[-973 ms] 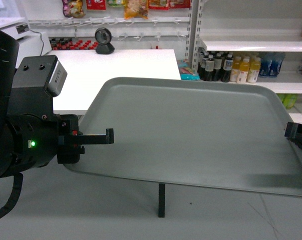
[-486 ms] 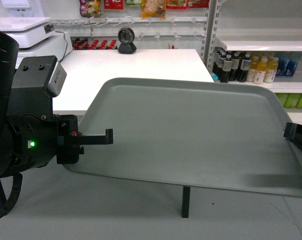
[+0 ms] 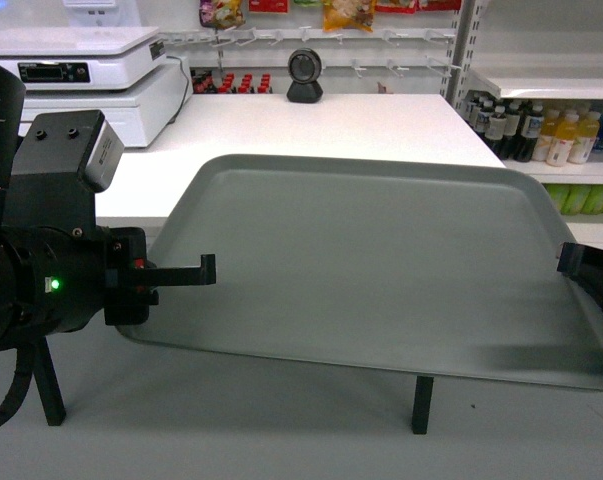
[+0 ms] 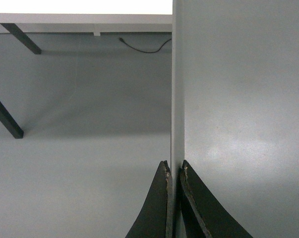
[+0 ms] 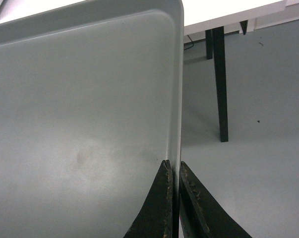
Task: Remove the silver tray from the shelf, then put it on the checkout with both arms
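I see the wide white flat counter (image 3: 321, 125) at 12 o'clock. My big flat grey-green tray (image 3: 381, 260) hangs in the air before it. My left fingers (image 4: 173, 171) and right fingers (image 5: 173, 171) are pinched tight on its side rims.

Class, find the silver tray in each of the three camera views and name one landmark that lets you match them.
Head: the silver tray fills the centre, held in front of the checkout.
Left wrist: it fills the right half, its left rim pinched in the left hand.
Right wrist: it fills the left part, its right rim pinched in the right hand.
Shared landmark: the white checkout on dark legs.
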Robot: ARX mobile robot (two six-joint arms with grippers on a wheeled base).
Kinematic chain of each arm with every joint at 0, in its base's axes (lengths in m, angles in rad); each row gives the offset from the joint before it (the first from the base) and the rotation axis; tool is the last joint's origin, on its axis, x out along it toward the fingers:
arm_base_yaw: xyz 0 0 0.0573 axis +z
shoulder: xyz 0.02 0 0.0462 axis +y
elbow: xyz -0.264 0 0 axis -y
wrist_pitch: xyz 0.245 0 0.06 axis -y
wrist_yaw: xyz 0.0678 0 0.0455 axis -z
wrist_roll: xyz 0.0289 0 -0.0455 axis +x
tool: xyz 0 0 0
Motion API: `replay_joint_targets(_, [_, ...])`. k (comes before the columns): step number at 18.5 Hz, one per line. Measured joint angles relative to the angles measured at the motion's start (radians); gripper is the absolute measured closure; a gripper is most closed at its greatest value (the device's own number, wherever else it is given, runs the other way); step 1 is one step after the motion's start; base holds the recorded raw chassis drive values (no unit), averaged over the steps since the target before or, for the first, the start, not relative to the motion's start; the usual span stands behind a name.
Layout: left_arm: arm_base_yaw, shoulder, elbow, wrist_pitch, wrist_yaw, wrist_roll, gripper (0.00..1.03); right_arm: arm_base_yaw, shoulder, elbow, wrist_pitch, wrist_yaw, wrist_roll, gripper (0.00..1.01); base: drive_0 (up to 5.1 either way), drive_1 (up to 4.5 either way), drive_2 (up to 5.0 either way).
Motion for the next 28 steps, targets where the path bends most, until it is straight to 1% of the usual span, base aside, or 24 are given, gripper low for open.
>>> replay_joint_targets(1, [0.002,0.0,0.0,0.0,0.002,0.003,1.0,0.0,0.0,0.0,-0.002,-0.004,0.0,0.99,0.0,0.0,0.0])
replay_joint_targets(4, [-0.005,0.0,0.0,0.0,-0.007,0.002,1.0,-0.003,0.0,-0.003,-0.004,0.0,0.0,0.99,-0.1,4.2,-4.4])
replay_joint_targets(8, [-0.008,0.0,0.0,0.009,-0.005,0.001,1.0,-0.009,0.0,-0.003,-0.002,0.0,0.0,0.99,0.2,4.57,-4.1])
replay_joint_targets(28, [-0.009,0.0,0.0,0.004,-0.006,0.001,1.0,-0.009,0.0,-0.003,-0.003,0.0,0.0,0.99,0.2,4.49,-4.1])
